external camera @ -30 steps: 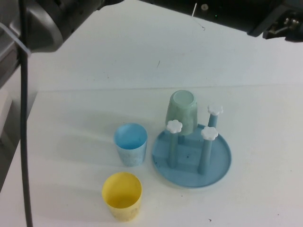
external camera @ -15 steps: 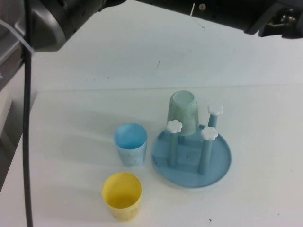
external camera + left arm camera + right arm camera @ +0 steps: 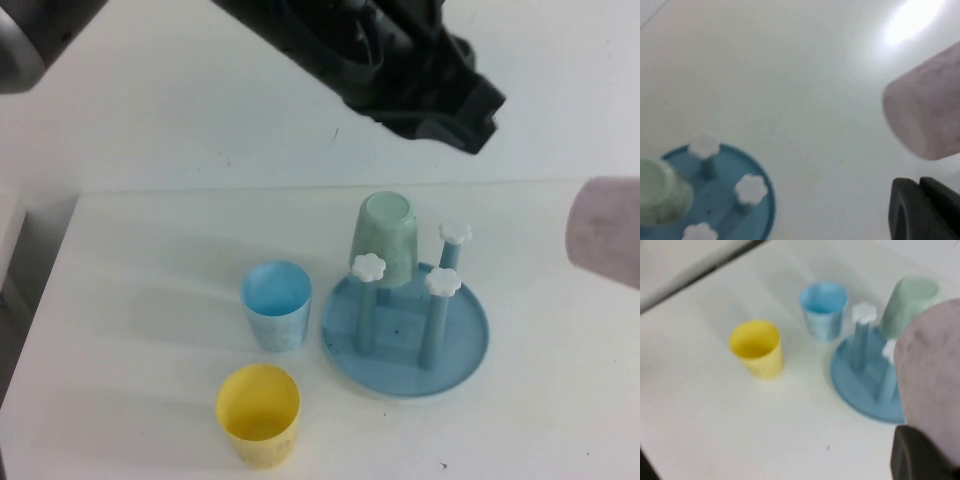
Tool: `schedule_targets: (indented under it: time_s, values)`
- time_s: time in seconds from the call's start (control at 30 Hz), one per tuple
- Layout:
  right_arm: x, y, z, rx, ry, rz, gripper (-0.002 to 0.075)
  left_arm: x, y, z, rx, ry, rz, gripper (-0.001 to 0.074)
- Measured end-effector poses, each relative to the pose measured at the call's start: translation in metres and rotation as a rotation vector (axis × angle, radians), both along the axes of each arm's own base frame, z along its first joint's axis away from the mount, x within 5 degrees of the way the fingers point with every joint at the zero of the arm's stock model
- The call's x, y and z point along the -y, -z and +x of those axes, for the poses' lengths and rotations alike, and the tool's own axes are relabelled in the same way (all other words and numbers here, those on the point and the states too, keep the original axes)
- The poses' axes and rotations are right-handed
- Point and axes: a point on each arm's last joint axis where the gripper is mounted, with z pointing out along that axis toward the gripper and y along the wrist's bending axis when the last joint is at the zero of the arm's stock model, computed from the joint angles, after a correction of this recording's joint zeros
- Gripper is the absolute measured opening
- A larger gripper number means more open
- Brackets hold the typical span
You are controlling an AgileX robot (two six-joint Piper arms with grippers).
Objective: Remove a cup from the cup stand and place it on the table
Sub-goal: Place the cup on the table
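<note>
- Pale pink, faintly speckled plastic tumbler (image 3: 606, 232): you will find it in the air at the far right edge of the high view, at about 2 o'clock from the cup stand; it is clear of the pegs and not touching the table
- Right gripper (image 3: 920, 457): its wrist view has the pink cup (image 3: 935, 370) filling the near side, pressed against a dark finger at the frame's edge; the jaws are clenched on that cup; the gripper itself lies outside the high view
- Round blue plastic cup stand (image 3: 460, 350) sits on the large white matte table (image 3: 150, 300); three upright blue pegs with white flower-shaped caps stand bare
- Mint-green plastic cup (image 3: 385, 240) rests upside down, base up, at the stand's 11 o'clock side
- Light blue plastic cup (image 3: 275, 305) stands upright and mouth up on the table, just beside the stand at its 9 o'clock
- Yellow plastic cup (image 3: 258, 415) stands upright at the blue cup's 6 o'clock, apart from it
- Left arm (image 3: 380, 60): a dark bulk crossing the top of the high view, above the stand
- Left gripper (image 3: 925, 210) shows only as a dark corner in its wrist view, with the pink cup (image 3: 927, 107) close by and the stand (image 3: 720, 195) farther off; it is clenched on nothing
</note>
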Motion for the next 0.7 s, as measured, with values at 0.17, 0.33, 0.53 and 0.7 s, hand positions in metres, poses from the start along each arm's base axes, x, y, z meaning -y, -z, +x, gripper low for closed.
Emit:
schedule_targets:
  time_s: [0.17, 0.33, 0.53, 0.7]
  values:
    - [0.006, 0.025, 0.028, -0.265, -0.033, -0.182, 0.0021, -0.021, 0.030, 0.001, 0.000, -0.121, 0.212, 0.0002]
    - [-0.008, 0.057, 0.050, -0.392, -0.074, -0.357, 0.0021, -0.047, 0.058, -0.022, -0.043, -0.157, 0.349, 0.0000]
    - [-0.044, 0.098, 0.072, -0.487, -0.161, -0.529, 0.0020, -0.078, 0.079, -0.063, -0.082, -0.163, 0.390, -0.0001]
    - [-0.061, 0.134, 0.091, -0.528, -0.189, -0.674, 0.0020, -0.095, 0.085, -0.087, -0.066, -0.196, 0.358, -0.0002]
